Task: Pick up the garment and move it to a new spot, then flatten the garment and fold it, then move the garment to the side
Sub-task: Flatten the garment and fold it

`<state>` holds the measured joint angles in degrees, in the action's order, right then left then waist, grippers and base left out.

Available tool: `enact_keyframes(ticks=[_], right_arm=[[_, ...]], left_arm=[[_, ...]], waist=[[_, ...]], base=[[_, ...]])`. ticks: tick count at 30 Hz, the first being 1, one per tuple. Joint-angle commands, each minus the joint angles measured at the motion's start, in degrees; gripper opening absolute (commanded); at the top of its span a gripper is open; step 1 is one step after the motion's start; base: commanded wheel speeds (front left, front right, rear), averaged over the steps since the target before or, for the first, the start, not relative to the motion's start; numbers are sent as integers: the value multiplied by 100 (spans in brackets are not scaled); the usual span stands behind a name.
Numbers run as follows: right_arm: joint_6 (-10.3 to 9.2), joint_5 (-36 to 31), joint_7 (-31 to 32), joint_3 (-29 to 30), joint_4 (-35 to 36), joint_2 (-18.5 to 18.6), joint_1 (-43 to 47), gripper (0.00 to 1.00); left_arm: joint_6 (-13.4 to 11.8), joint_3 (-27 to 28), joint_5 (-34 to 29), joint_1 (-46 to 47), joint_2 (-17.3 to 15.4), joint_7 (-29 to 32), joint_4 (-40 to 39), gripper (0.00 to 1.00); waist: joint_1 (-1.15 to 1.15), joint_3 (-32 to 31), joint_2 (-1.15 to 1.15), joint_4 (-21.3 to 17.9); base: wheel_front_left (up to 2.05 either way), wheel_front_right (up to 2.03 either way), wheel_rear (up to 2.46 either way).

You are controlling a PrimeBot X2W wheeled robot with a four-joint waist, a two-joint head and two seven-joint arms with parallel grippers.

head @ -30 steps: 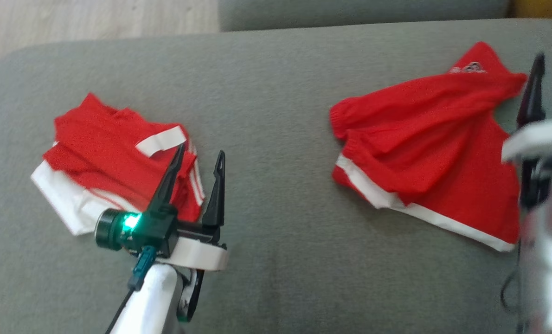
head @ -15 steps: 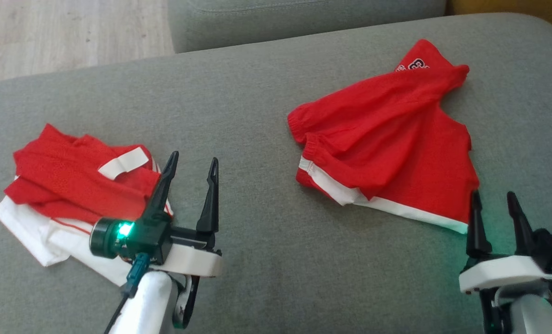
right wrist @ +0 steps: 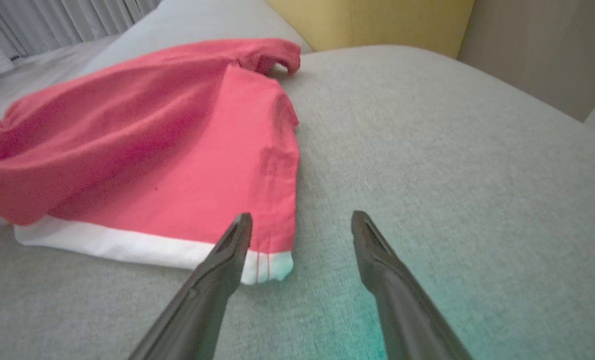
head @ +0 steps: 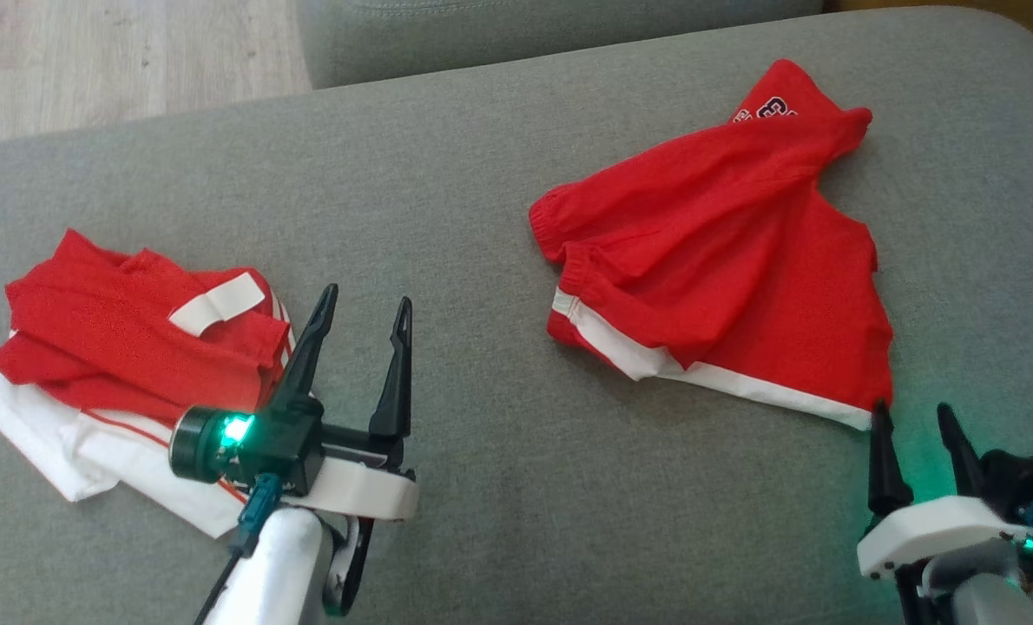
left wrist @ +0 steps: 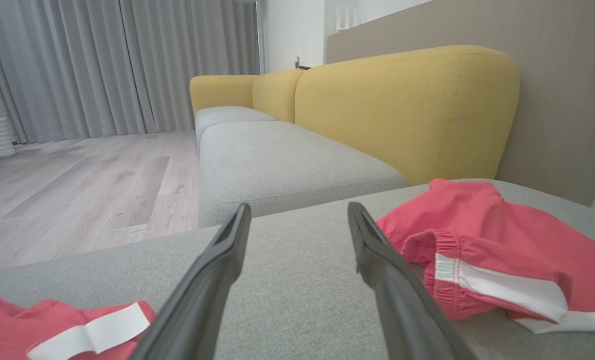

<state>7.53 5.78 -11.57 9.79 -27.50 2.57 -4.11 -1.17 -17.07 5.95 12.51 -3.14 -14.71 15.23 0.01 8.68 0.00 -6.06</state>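
Note:
Red shorts with a white hem [head: 725,260] lie rumpled on the grey cushion [head: 482,217] at the right of the head view, dark lettering at their far end. They also appear in the right wrist view [right wrist: 177,150] and the left wrist view [left wrist: 482,255]. My right gripper [head: 914,415] is open just off the shorts' near right corner, its left fingertip by the white hem [right wrist: 272,262]. My left gripper [head: 367,301] is open above bare cushion, nothing between its fingers.
A second red and white garment [head: 126,365] lies bunched at the left, below and beside my left gripper. Beyond the cushion are a wooden floor [head: 91,61], a grey seat [left wrist: 287,160] and a yellow sofa back [left wrist: 407,110].
The head camera has shifted, so the whole picture moved. My right gripper came down from beside the shorts' far right edge to their near right corner. The left gripper stayed put.

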Motion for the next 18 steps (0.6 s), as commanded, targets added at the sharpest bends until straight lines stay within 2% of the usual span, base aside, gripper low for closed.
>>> enact_keyframes(ticks=[1,7,17,18], right_arm=[[-4,-63,13,-105,100,32,-150,100],[-4,-67,95,-39,-213,32,-278,100],[-4,-192,289,-307,-596,31,-369,98],[-4,-197,298,-316,-615,31,-369,63]], left_arm=[[9,179,-47,151,-35,-29,-154,100],[38,175,-70,163,-30,-29,-119,100],[59,170,-93,180,-20,-29,-89,100],[60,171,-96,176,-19,-29,-87,100]], waist=[[-1,20,0,15],[-1,76,0,79],[-1,79,0,164],[-1,74,0,168]], base=[[0,0,0],[0,0,0],[0,0,0],[0,0,0]])
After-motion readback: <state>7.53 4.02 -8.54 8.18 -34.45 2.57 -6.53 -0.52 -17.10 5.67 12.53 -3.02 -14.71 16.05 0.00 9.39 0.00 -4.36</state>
